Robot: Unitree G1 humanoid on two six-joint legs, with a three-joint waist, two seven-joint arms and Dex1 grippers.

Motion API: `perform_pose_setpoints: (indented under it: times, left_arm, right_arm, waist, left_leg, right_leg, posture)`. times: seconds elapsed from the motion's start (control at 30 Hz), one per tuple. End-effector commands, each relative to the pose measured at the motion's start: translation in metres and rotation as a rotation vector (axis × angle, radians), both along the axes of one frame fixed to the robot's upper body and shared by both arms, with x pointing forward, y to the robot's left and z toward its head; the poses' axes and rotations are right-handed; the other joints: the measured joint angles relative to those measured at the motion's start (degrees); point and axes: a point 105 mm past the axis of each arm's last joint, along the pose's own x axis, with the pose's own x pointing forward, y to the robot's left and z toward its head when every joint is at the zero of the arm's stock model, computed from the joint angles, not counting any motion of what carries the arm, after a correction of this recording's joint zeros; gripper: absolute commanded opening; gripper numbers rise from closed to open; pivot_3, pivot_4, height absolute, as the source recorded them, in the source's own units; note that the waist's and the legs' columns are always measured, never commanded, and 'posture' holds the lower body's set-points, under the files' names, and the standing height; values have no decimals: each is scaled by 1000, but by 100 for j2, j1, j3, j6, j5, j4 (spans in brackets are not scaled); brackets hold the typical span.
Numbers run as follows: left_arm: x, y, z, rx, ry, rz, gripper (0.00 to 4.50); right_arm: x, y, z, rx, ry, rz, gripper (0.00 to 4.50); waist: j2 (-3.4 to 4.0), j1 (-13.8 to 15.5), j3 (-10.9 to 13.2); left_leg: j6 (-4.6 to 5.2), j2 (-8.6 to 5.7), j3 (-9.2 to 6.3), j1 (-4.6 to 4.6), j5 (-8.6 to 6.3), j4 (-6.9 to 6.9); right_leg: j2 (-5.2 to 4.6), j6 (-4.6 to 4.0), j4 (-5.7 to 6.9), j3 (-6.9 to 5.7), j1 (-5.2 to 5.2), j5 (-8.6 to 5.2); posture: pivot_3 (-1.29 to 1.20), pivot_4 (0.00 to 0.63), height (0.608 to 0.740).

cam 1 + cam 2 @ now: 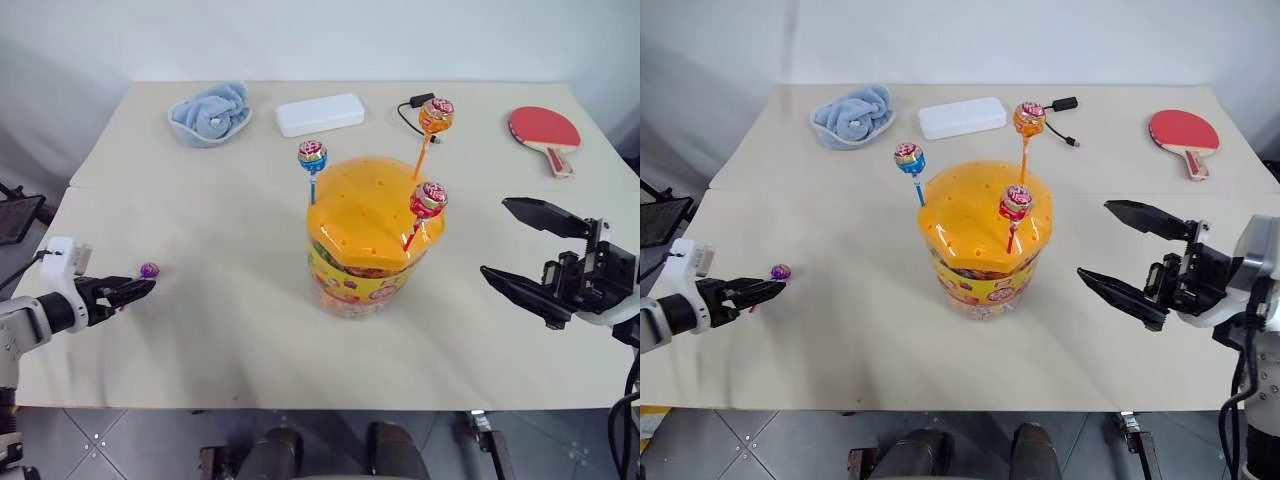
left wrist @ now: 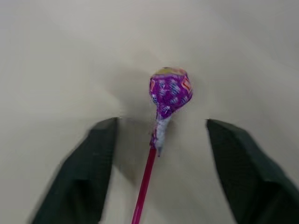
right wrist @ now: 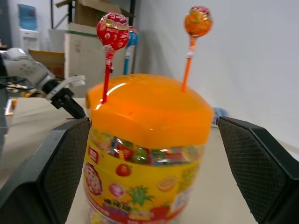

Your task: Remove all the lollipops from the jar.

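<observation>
**One lollipop out, three in the lid**

Pale tabletop (image 1: 230, 330) against a white wall. Left gripper (image 2: 161, 140) sits low, well left of the jar (image 1: 368, 240), fingers spread, with the purple lollipop (image 2: 170, 91) lying loose on the table between them. Right gripper (image 1: 522, 250) hovers right of the jar, jaws wide, nothing in them. Blue lollipop (image 1: 312, 156), orange lollipop (image 1: 436, 115) and red lollipop (image 1: 428, 198) stand in the jar's lid.

Head stereo pair high over the table (image 1: 250, 340) (shared scene), wrist cameras close, facing forward
</observation>
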Motion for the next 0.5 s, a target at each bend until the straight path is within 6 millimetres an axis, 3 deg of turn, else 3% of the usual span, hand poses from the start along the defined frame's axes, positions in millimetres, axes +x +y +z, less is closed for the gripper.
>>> perform_pose_setpoints:
  times: [0.03,0.13,0.23,0.37,0.5]
  left_arm:
    - [-19,5,63,68,-294,-198,3953]
    - [-30,3,89,110,-420,-319,3953]
    - [-28,-28,115,66,-521,-484,3953]
    - [-19,-109,144,-67,-634,-827,3953]
    - [-11,-172,150,-162,-664,-1074,3953]
  right_arm:
    - [-11,-16,15,6,-33,-48,4500]
    - [-17,-24,15,10,-26,-55,4500]
    - [-20,-32,13,38,-10,-74,4500]
    - [-25,-34,6,76,5,-32,4500]
    - [-26,-25,-1,71,12,23,4500]
  waist:
    - [0,-10,0]
    - [0,-8,0]
    - [1,32,0]
    - [0,164,0]
    - [0,117,-1]
  left_leg:
    - [0,1,1,0,0,-2]
    - [0,3,6,0,0,-11]
    - [0,1,11,4,0,-8]
    - [5,-3,1,-2,-3,24]
    - [13,-14,1,-8,-8,50]
  right_leg:
    - [0,0,-2,-1,-1,0]
    - [0,0,-13,-5,0,0]
    - [-3,0,-15,-5,8,0]
    - [-3,0,-8,-1,16,0]
    - [-5,6,1,5,23,4]
  posture:
    - [0,150,740]
    - [0,150,740]
    - [0,150,740]
    - [0,150,740]
    - [0,150,740]
